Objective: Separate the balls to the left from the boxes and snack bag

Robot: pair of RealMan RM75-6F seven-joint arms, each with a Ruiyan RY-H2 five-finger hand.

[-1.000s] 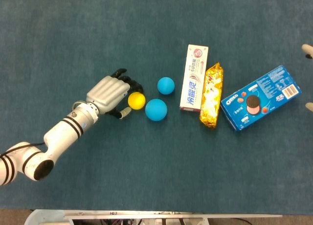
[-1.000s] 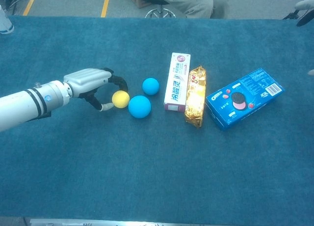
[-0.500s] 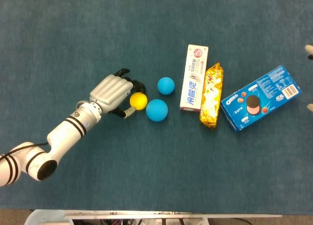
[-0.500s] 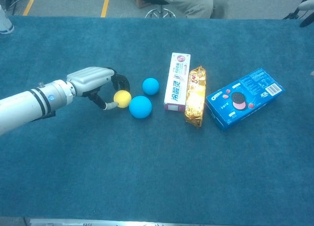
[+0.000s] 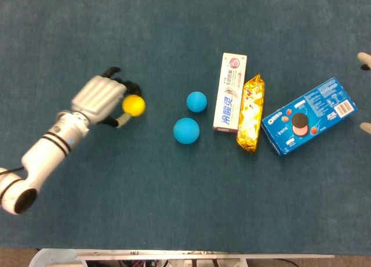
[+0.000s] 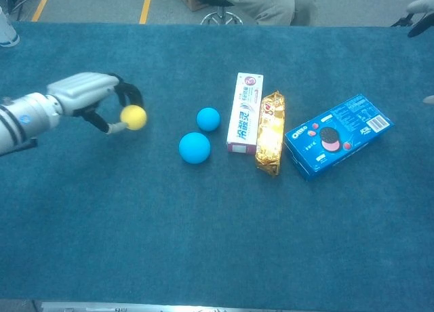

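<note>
the left hand (image 5: 99, 98) is at the left part of the blue counter (image 5: 174, 209), and it pinches the yellow ball (image 5: 134, 105) between the thumb and the curled dark fingers (image 5: 119, 80). in the chest view the same hand (image 6: 87, 89) shows the ball (image 6: 133, 117) at its tip, with the thumb under it and the other fingers bent over the top. whether the ball touches the counter or is lifted a little, i cannot tell. the white arm (image 5: 40, 157) goes away from the hand toward 7 o'clock.

the two other balls lie well apart from the yellow one, at its 3 o'clock side. the large blue ball (image 5: 186, 130) is nearer to the hand, and the small blue ball (image 5: 196, 101) lies near it at about 1 o'clock, with a gap between them. nothing holds them.

just beside the small blue ball, at 3 o'clock, lies the white toothpaste box (image 5: 230, 92), long side up and down in the head view. the golden snack bag (image 5: 250, 112) lies along its right side, touching it or almost. at 3 o'clock of the bag lies the blue oreo box (image 5: 308, 115), turned a little, its left corner close to the bag.

of the right hand (image 5: 365, 61) only pale tips show at the right edge of the head view, so i cannot tell how it stands; it touches nothing that i can see.
</note>
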